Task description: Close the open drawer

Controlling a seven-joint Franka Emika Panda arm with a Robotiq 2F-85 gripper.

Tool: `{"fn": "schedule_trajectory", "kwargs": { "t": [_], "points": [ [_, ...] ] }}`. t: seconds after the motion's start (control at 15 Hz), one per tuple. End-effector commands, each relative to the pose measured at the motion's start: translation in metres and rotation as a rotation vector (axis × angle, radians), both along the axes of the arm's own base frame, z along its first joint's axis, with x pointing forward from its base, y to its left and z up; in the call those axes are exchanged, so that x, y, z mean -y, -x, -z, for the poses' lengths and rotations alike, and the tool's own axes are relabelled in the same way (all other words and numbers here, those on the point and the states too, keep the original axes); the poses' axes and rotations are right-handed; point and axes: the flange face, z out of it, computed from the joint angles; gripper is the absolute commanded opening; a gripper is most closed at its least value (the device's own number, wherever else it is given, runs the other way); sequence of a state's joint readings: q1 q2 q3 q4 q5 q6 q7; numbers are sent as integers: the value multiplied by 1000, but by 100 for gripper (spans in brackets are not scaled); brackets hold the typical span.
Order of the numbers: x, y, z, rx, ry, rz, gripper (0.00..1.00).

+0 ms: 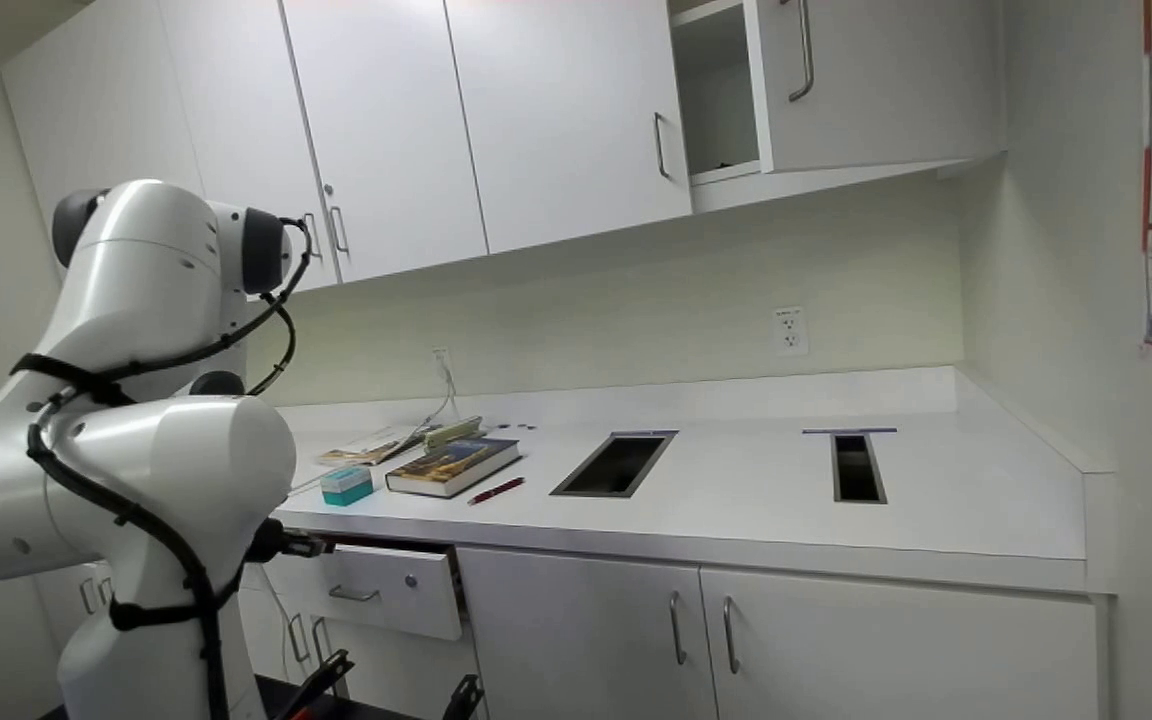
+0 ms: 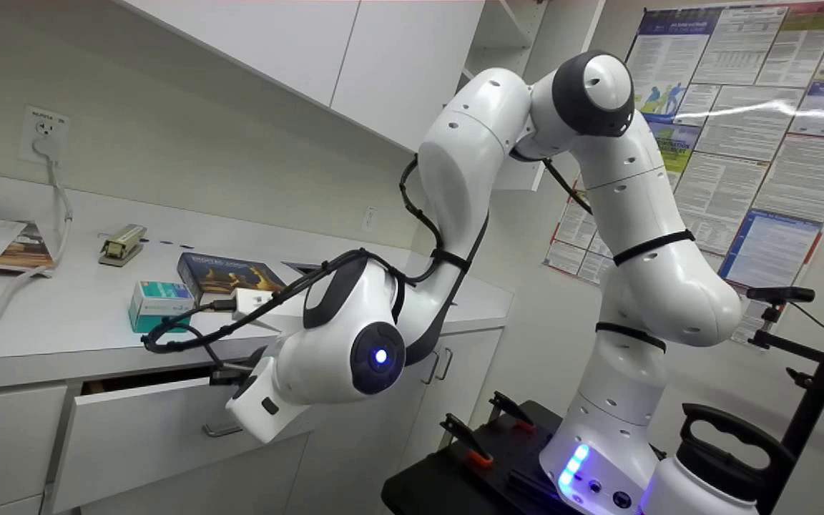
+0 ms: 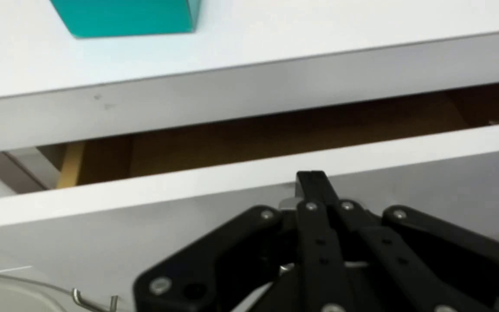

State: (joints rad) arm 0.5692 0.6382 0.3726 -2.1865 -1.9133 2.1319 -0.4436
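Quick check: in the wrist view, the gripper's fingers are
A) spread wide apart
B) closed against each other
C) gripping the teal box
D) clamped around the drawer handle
B: the gripper shows its fingertips meeting with no gap, seen against the drawer front.

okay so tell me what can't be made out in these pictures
Back of the shallow white-fronted drawer: wrist view, hidden beneath the white countertop.
Part of the drawer's front: in an exterior view, blocked by the white robot arm.
Most of the small teal-and-white box: wrist view, cut off by the top edge.
Fine print on the white paper wall posters: in an exterior view, too small.
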Motion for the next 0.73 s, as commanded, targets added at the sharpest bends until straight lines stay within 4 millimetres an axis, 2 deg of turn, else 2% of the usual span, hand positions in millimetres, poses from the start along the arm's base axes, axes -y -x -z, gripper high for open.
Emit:
{"fn": "schedule_trajectory", "kwargs": {
  "t": [0.0, 0.2, 0.33, 0.67],
  "points": [
    [6, 13, -73, 54, 25, -43, 0],
    [13, 13, -117, 16, 65, -46, 0],
    [20, 12, -136, -35, 95, -57, 0],
    [36, 5, -161, -126, 134, -50, 0]
  ]
}}
